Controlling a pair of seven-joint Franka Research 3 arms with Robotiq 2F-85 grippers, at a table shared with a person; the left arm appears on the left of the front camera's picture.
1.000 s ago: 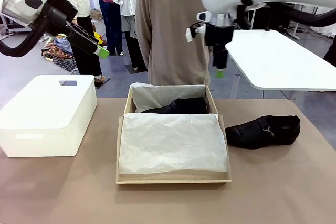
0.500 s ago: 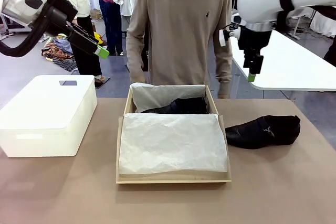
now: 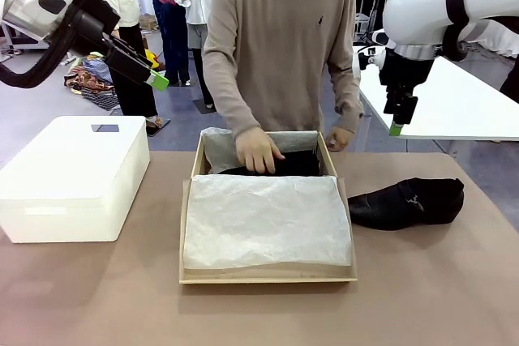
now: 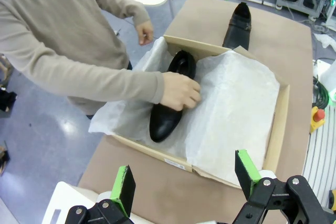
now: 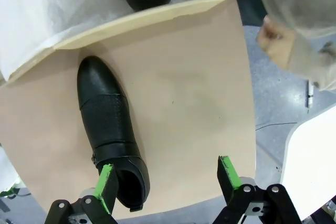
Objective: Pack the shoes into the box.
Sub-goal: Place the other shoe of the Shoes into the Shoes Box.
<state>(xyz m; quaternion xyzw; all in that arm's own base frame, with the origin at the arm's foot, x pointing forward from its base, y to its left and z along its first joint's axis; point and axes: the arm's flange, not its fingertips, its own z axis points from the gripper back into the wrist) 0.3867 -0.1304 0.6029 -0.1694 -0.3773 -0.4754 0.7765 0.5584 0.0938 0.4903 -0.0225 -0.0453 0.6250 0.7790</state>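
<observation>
Shoe (image 3: 405, 202) on table (image 3: 446, 297), well below right gripper (image 3: 395, 129)

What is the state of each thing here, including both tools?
box: open, lined with tissue paper.
shoe in box: lying at the far end, person's hand on it.
shoe on table: outside the box, to its right, untouched.
left tool: open, empty, raised.
right tool: open, empty, above the shoe on table.
white bin: lid on.
</observation>
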